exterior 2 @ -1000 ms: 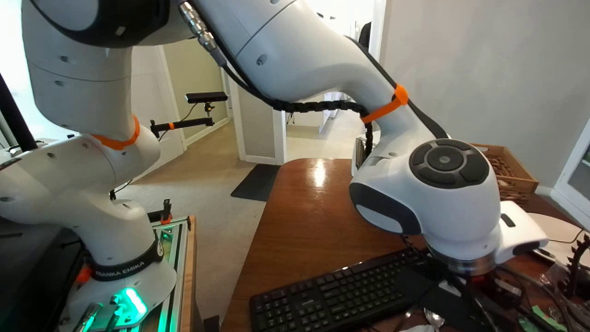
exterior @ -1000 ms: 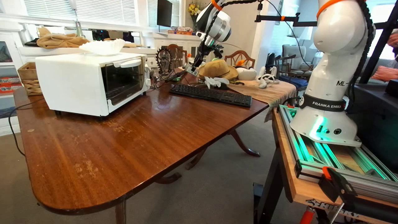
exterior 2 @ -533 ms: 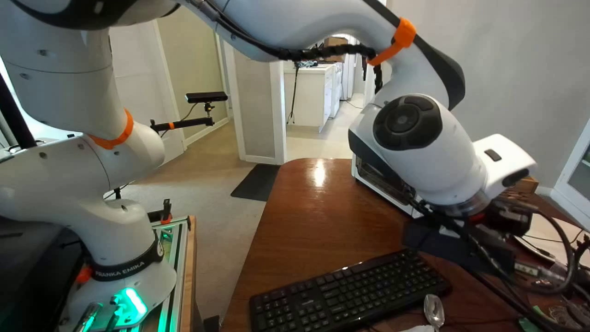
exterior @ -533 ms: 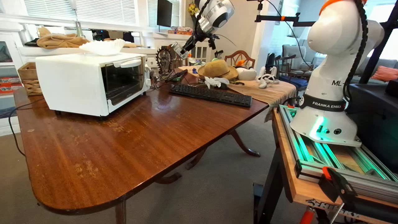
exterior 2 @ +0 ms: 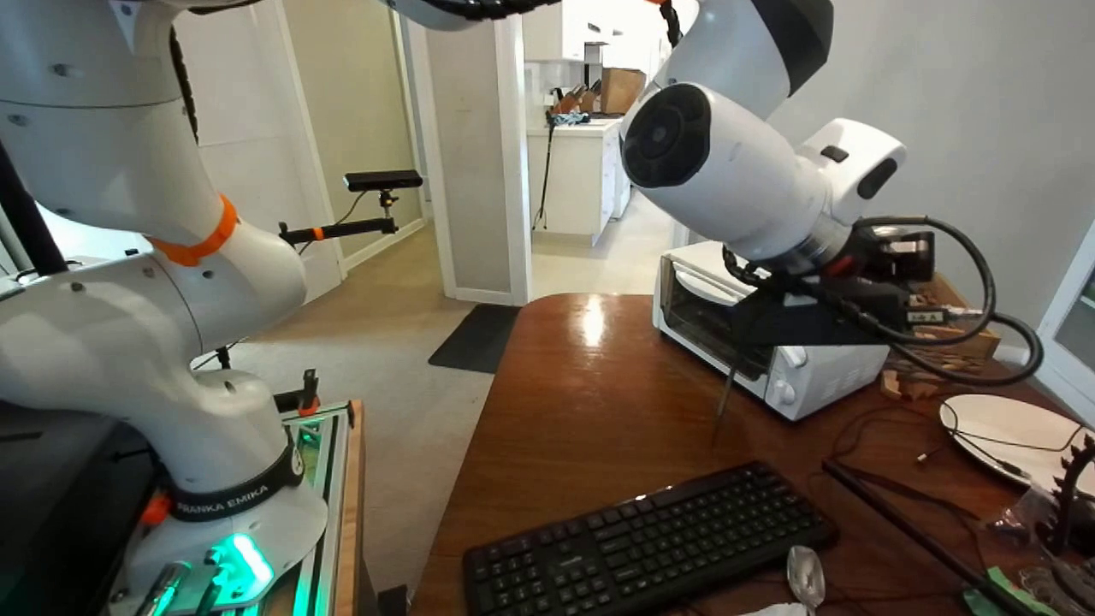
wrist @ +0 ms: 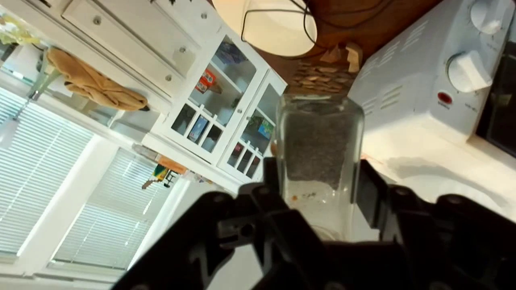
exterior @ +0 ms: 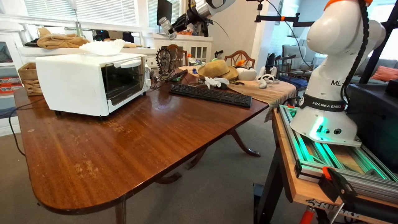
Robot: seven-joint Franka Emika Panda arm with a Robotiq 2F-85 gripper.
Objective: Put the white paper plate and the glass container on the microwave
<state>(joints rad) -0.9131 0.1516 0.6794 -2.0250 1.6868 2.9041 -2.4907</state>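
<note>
In an exterior view the wooden bench (exterior: 149, 137) spreads from near to far across the left, and the white microwave (exterior: 73, 82) stands on its far left part with its front turned to the right. The black keyboard (exterior: 214, 95) lies on the bench at the far right, while the fluted white paper plate (exterior: 102, 47) sits on top of the microwave. The gripper (wrist: 320, 183) is clamped around the glass container (exterior: 167, 28), holding it tilted in the air, right of the microwave and apart from it.
</note>
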